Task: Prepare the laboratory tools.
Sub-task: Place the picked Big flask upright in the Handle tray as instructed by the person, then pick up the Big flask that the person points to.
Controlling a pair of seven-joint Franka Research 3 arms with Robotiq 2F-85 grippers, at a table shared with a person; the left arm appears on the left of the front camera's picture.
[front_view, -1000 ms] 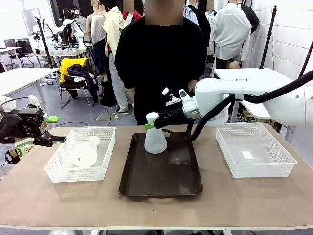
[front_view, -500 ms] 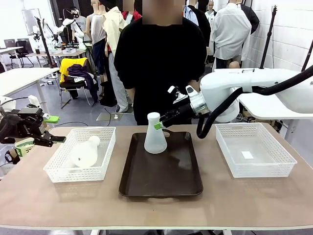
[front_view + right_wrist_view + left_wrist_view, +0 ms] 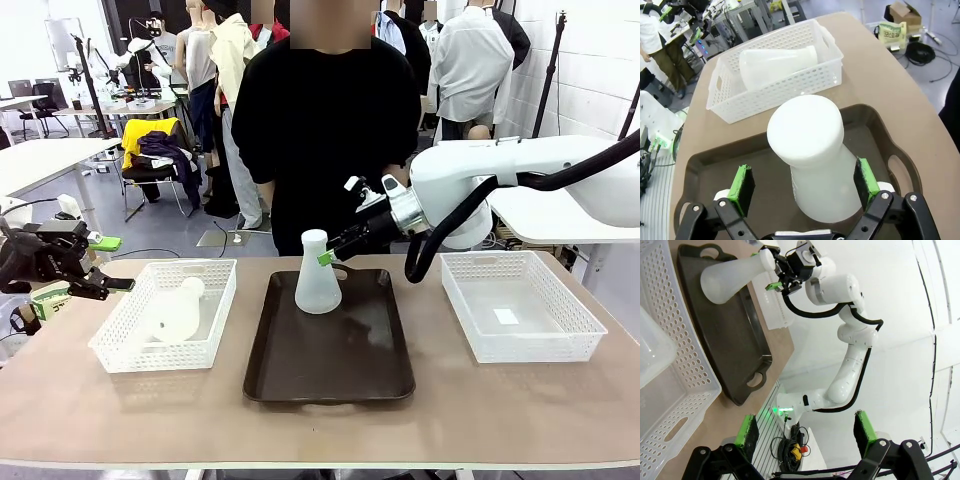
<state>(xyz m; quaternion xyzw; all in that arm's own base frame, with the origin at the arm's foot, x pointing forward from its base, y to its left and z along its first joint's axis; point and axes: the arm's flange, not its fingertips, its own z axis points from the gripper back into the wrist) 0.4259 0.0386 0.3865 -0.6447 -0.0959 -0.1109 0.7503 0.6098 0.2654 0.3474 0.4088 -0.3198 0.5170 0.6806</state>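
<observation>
**Hidden and cropped areas**
We see the lying flask (image 3: 172,315) partly screened by the mesh wall of the basket (image 3: 150,355) near the worktop's left edge. The right gripper (image 3: 803,182) does not hide the near base rim of the upright flask (image 3: 812,145).

A brown tray (image 3: 330,365) lies in the middle of the table (image 3: 120,420), between the left basket (image 3: 150,358) and the right basket (image 3: 535,350). A person (image 3: 330,130) stands behind.
</observation>
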